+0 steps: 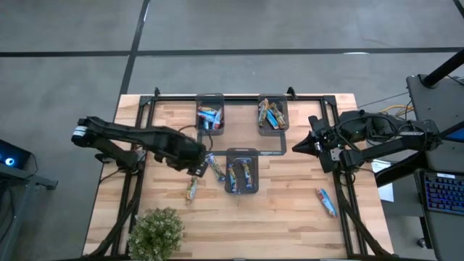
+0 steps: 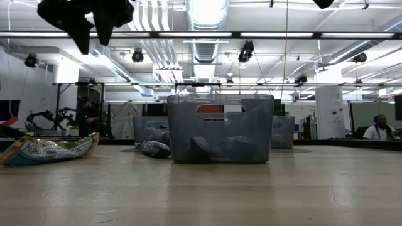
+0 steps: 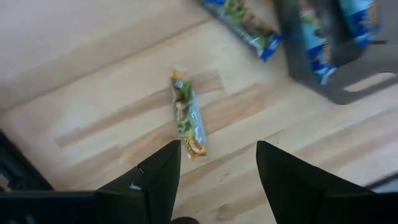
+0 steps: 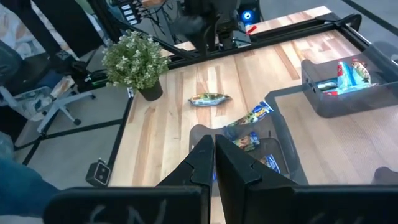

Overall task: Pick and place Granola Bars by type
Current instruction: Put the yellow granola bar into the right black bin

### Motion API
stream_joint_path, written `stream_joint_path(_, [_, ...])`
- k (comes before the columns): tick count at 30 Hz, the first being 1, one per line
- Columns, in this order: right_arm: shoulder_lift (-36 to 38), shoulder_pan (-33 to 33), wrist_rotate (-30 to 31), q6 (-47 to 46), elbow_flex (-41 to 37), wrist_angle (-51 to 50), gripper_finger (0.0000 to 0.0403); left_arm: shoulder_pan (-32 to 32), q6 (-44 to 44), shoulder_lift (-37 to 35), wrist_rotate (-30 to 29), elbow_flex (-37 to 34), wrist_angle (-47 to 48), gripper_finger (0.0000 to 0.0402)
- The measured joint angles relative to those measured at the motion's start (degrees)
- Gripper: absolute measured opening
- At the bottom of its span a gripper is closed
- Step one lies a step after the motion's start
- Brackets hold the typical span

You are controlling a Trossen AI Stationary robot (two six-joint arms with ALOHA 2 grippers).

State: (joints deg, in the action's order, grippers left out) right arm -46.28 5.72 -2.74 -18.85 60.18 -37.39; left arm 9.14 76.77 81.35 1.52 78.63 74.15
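Observation:
A green-and-blue wrapped granola bar [image 1: 191,190] [image 3: 188,121] [image 4: 209,98] lies flat on the wood near the table's near-left part. My left gripper [image 1: 197,168] [image 3: 217,168] hovers open just to its far side, raised above the table, as the low view shows [image 2: 85,25]. A second loose bar [image 1: 214,165] [image 3: 242,25] lies against the middle tray's [image 1: 241,154] left wall. A third bar [image 1: 326,202] lies near the right edge. My right gripper [image 1: 296,148] [image 4: 214,155] is shut, held above the table to the right of the trays.
Three dark grey trays hold bars: the middle one, a far-left one [image 1: 210,98] and a far-right one [image 1: 272,98] [image 4: 323,102]. A potted plant [image 1: 156,232] [image 4: 134,59] stands at the near-left corner. Black frame rails run along the table's sides.

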Motion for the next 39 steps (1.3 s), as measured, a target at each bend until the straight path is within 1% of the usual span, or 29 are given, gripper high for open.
stream_joint_path(4, [0.00,0.02,0.02,0.04,0.00,-0.17,0.0008,2.16,4.04,3.67,-0.04,-0.02,0.00,0.0193])
stream_joint_path(12, [0.00,0.00,1.37,0.48,0.00,-0.17,0.0008,5.38,7.57,11.56,-1.15,-0.09,0.00,0.0193])
stream_joint_path(18, [0.00,0.02,1.46,0.98,0.00,-0.20,0.0008,7.14,10.80,15.99,-5.15,-0.15,0.00,0.0193])
stream_joint_path(20, [0.00,0.02,1.47,1.09,0.00,-0.20,0.0008,7.20,10.97,17.42,-5.46,-0.17,-0.08,0.0193])
stream_joint_path(29, [0.00,0.02,1.46,1.44,0.00,-0.33,0.0008,7.15,11.88,22.85,-6.85,-0.24,-0.56,0.0193])
stream_joint_path(39, [0.02,0.01,1.46,1.81,-0.04,-1.83,0.0008,7.06,12.24,24.91,-7.86,-0.68,-1.62,0.0193])
